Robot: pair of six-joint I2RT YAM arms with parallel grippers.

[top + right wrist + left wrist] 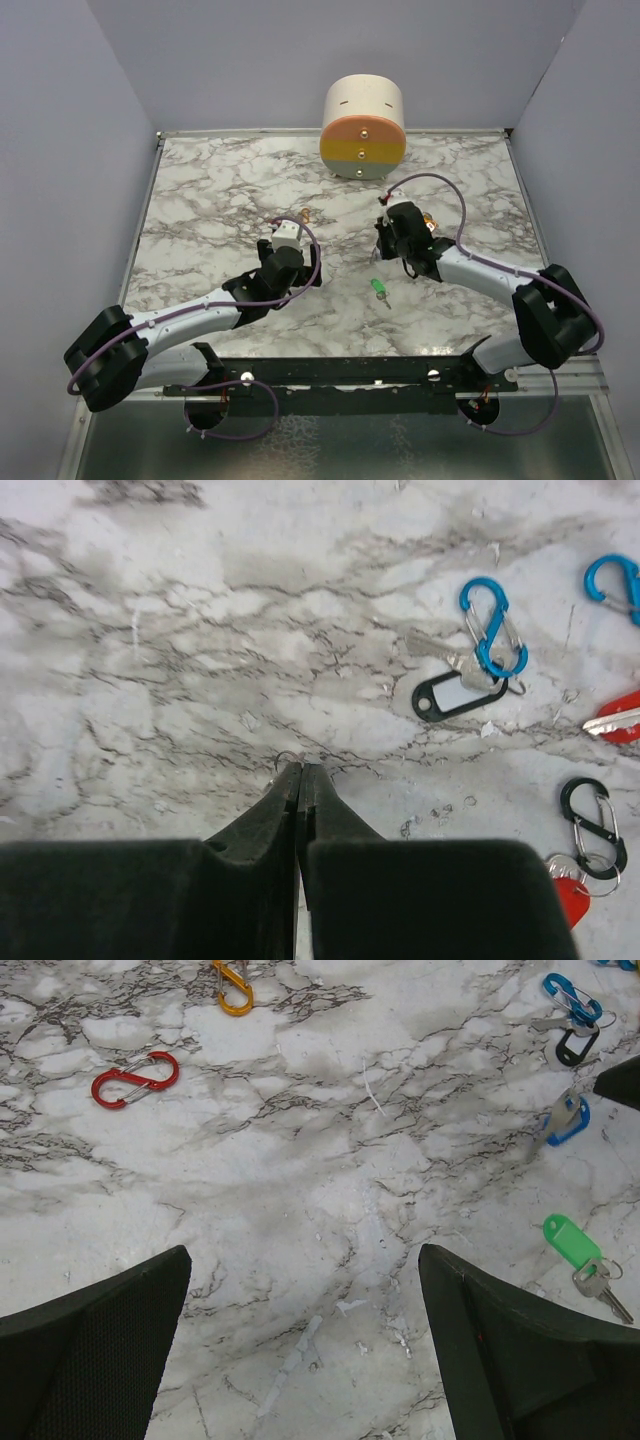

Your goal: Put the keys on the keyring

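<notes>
Keys (pixel 455 680) scattered on marble (pixel 300 1160); left gripper (pixel 303 1255) spread wide, right gripper (pixel 300 768) pinched closed.

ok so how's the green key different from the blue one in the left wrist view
Colour: the green key has a solid green tag, the blue key a blue-rimmed one. Pose: the green key's blade trails off its tag to the lower right; the blue key's blade lies across its tag. The green key lies loose on the marble; the blue one hangs from the right gripper.

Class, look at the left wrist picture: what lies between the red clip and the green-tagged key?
Nothing: in the left wrist view, only bare marble tabletop separates the red clip and the green-tagged key.
</notes>
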